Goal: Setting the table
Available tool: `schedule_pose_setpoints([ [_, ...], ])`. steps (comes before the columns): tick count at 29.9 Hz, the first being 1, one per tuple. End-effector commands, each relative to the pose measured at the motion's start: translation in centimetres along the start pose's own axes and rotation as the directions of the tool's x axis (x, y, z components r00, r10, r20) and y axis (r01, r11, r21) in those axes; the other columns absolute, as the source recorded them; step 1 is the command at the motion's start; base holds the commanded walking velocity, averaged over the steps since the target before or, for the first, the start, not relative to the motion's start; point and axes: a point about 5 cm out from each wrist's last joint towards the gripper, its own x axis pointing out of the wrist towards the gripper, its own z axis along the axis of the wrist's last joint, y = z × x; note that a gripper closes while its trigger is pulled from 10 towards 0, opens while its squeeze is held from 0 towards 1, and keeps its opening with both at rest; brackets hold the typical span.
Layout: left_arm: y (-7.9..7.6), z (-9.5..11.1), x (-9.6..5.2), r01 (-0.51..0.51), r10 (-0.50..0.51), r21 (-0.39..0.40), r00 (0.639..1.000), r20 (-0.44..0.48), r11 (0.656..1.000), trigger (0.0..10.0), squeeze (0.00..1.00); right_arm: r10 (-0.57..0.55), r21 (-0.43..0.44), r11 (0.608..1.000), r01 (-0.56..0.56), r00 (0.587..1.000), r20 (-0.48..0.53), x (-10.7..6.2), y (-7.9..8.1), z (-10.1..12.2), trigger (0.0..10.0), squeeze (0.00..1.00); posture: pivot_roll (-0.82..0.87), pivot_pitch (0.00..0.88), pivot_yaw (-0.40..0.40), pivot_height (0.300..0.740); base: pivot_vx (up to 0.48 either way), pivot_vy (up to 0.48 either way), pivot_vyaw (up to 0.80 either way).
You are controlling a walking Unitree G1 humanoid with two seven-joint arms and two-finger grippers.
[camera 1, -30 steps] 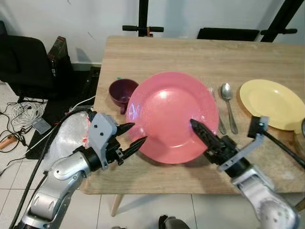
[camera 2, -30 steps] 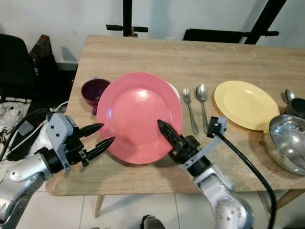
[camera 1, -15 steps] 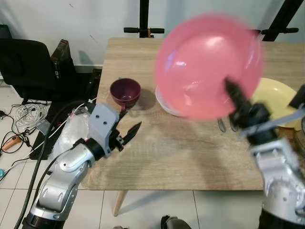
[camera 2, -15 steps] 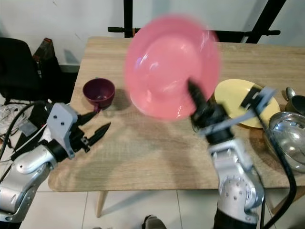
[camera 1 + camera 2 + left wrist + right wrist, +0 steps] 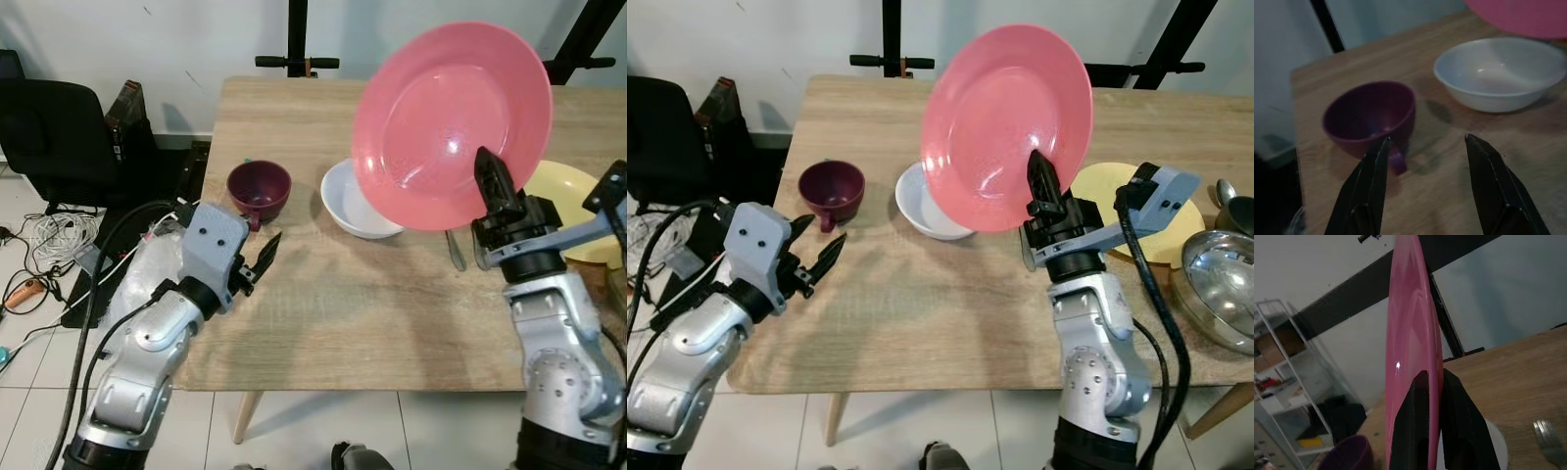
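Landmark: white bowl (image 5: 362,201) mid-desk. Nearest, left hand (image 5: 257,262) is hovering over the desk's (image 5: 333,323) near-left part, fingers parted, gripping nothing, pointing at the purple cup (image 5: 259,189) left of the bowl. Right hand (image 5: 1043,196), right of the bowl, is pinching the pink plate's (image 5: 1004,122) lower rim, holding it aloft, tilted almost on edge above the bowl's right side. Yellow plate (image 5: 1117,211) and a fork (image 5: 1547,433) are lying right of the bowl; setting down probably needs bare desk nearer than the bowl.
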Motion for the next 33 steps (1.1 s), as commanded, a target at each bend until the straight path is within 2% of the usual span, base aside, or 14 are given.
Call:
schedule_pose_setpoints([
  [1, -0.2, -0.4, 0.1, -0.021, 0.022, 0.033, 1.0, -0.022, 0.999, 10.0, 0.0, 0.018, 0.088, 0.996, -0.021, 0.999, 0.034, -0.1, 0.5, 0.4, 10.0, 0.0, -0.12, 0.037, 0.052, 0.74, 0.0, 0.0, 0.0],
  [3, -0.1, -0.3, 0.1, -0.027, 0.028, 0.038, 0.999, -0.019, 0.999, 10.0, 0.0, 0.021, 0.112, 0.993, -0.026, 0.999, 0.04, -0.1, 0.6, 0.4, 10.0, 0.0, -0.12, 0.037, 0.052, 0.74, 0.0, 0.0, 0.0],
  [4, 0.0, -0.4, 0.2, -0.036, 0.037, 0.013, 0.999, -0.033, 0.999, 10.0, 0.0, 0.024, 0.137, 0.99, -0.03, 0.999, 0.045, -0.1, 0.7, 0.4, 10.0, 0.0, -0.12, 0.036, 0.051, 0.74, 0.0, 0.0, 0.0],
  [7, 0.6, -0.1, 0.3, -0.078, 0.079, 0.032, 0.996, -0.03, 0.996, 10.0, 0.0, 0.006, 0.178, 0.984, -0.015, 0.999, 0.052, -0.3, 0.7, 0.3, 10.0, 0.0, -0.12, 0.033, 0.048, 0.74, 0.0, 0.0, 0.0],
  [8, 1.0, 0.3, 0.4, -0.109, 0.109, 0.04, 0.994, -0.012, 0.993, 10.0, 0.0, -0.011, 0.139, 0.99, 0.006, 0.999, 0.034, -0.6, 0.6, 0.2, 10.0, 0.0, -0.12, 0.032, 0.048, 0.74, 0.0, 0.0, 0.0],
  [9, 1.0, 0.3, 0.4, -0.109, 0.109, 0.04, 0.994, -0.012, 0.993, 10.0, 0.0, -0.011, 0.139, 0.99, 0.006, 0.999, 0.034, -0.6, 0.6, 0.2, 10.0, 0.0, -0.12, 0.032, 0.048, 0.74, 0.0, 0.0, 0.0],
  [11, 1.0, 0.6, 0.3, -0.106, 0.106, 0.037, 0.994, 0.01, 0.994, 10.0, 0.0, -0.038, 0.075, 0.997, 0.036, 0.999, 0.026, -0.8, 0.4, 0.1, 10.0, 0.0, -0.12, 0.032, 0.048, 0.74, 0.0, 0.0, 0.0],
  [12, 0.9, 0.7, 0.3, -0.104, 0.104, 0.034, 0.994, 0.018, 0.994, 10.0, 0.0, -0.054, 0.02, 0.998, 0.054, 0.998, 0.02, -1.0, 0.2, 0.2, 10.0, 0.0, -0.13, 0.031, 0.046, 0.74, 0.0, 0.0, 0.0],
  [13, 0.8, 0.8, 0.2, -0.107, 0.106, 0.027, 0.994, 0.026, 0.994, 10.0, 0.0, -0.077, -0.07, 0.995, 0.077, 0.997, 0.011, -1.2, -0.1, 0.2, 10.0, 0.0, -0.13, 0.031, 0.047, 0.74, 0.0, 0.0, 0.0],
  [14, 0.8, 0.8, 0.2, -0.107, 0.106, 0.027, 0.994, 0.026, 0.994, 10.0, 0.0, -0.077, -0.07, 0.995, 0.077, 0.997, 0.011, -1.2, -0.1, 0.2, 10.0, 0.0, -0.13, 0.031, 0.047, 0.74, 0.0, 0.0, 0.0],
  [17, 0.9, 0.9, 0.2, -0.127, 0.127, 0.005, 0.991, 0.03, 0.992, 10.0, 0.0, -0.093, -0.163, 0.982, 0.09, 0.996, -0.01, -1.7, -0.4, 0.1, 10.0, 0.0, -0.13, 0.03, 0.048, 0.74, 0.0, 0.0, 0.0],
  [18, 1.0, 0.9, 0.2, -0.146, 0.147, -0.026, 0.989, 0.028, 0.989, 10.0, 0.0, -0.094, -0.197, 0.976, 0.088, 0.995, -0.025, -2.0, -0.5, -0.1, 10.0, 0.0, -0.13, 0.03, 0.049, 0.74, 0.0, 0.0, 0.0],
  [22, 1.5, 1.2, -0.1, -0.188, 0.191, -0.08, 0.981, 0.037, 0.979, 10.0, 0.0, -0.089, -0.248, 0.966, 0.073, 0.994, -0.057, -2.4, -0.5, -0.4, 10.0, 0.0, -0.14, 0.029, 0.048, 0.74, 0.0, 0.0, 0.0],
  [33, 2.2, 1.4, -0.6, -0.193, 0.195, -0.04, 0.98, 0.049, 0.98, 10.0, 0.0, -0.063, -0.29, 0.957, 0.034, 0.994, -0.093, -2.0, -1.1, -0.5, 10.0, 0.0, -0.13, 0.017, 0.03, 0.74, 0.0, 0.0, 0.0],
])
